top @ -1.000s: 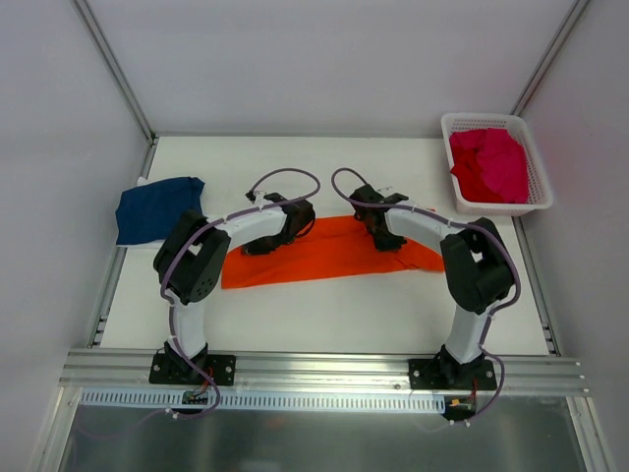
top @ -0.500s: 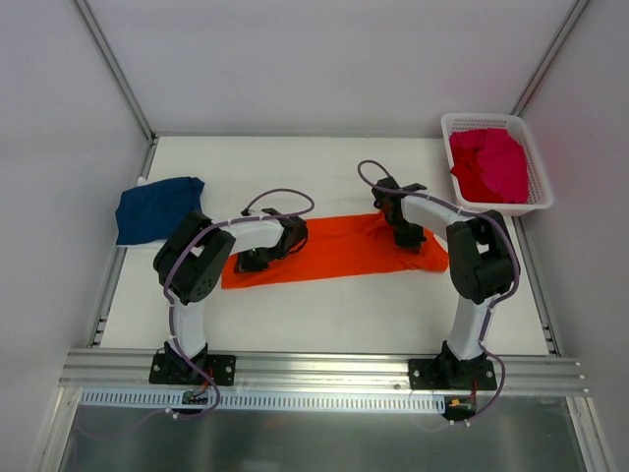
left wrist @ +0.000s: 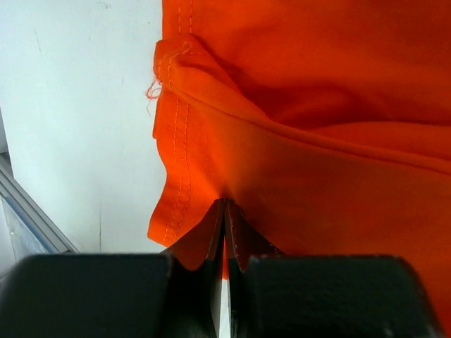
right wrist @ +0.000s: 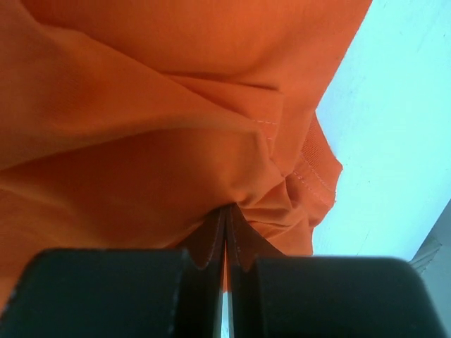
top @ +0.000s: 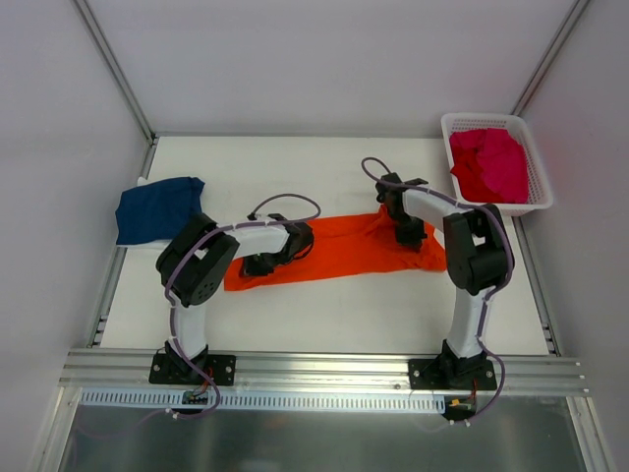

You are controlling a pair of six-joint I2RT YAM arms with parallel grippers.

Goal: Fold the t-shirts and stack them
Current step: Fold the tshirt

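Observation:
The orange t-shirt [top: 339, 251] lies as a long folded band across the middle of the table. My left gripper [top: 263, 265] is shut on its cloth near the left end; the left wrist view shows the cloth [left wrist: 296, 141] pinched between the jaws [left wrist: 225, 205]. My right gripper [top: 411, 236] is shut on the cloth near the right end, with bunched folds [right wrist: 176, 155] at its jaws [right wrist: 227, 209]. The navy blue t-shirt [top: 155, 208] lies folded at the far left. The magenta-pink t-shirts [top: 489, 163] are piled in the basket.
The white lattice basket [top: 538, 202] stands at the back right corner. Metal frame rails run along the table's left and right edges. The aluminium rail [top: 314, 364] with both arm bases lies along the near edge.
The right gripper has moved outward along the orange shirt, to its right end. The shirt's left end has shifted slightly right.

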